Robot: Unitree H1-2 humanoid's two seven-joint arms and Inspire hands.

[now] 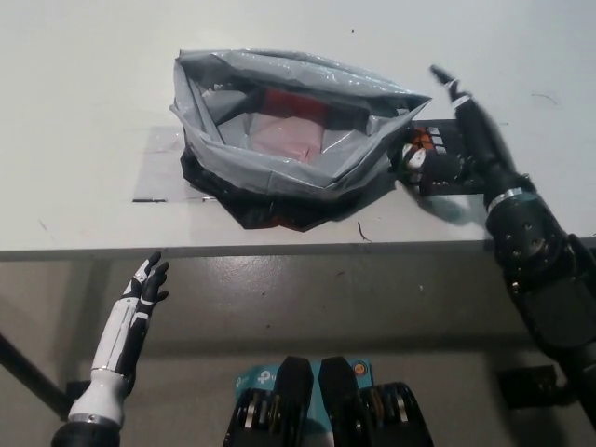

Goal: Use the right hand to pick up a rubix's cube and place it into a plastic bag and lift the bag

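The grey plastic bag (279, 172) stands open-mouthed in the middle of the white table (84, 84). Just right of it the rubik's cube (421, 149) rests on a black patch, mostly covered by my black right hand (466, 140). That hand leans left over the cube with its fingers (445, 84) stretched out past the bag's right corner; the thumb lies against the cube's left side. The cube is on the table, and I see no closed grip. My white left hand (142, 287) hangs open below the table's front edge at the lower left.
Something red and pink (291, 116) shows inside the bag. A clear sheet (154, 172) lies under the bag's left side. The table's front edge (279, 250) runs across the picture's middle, with the floor below.
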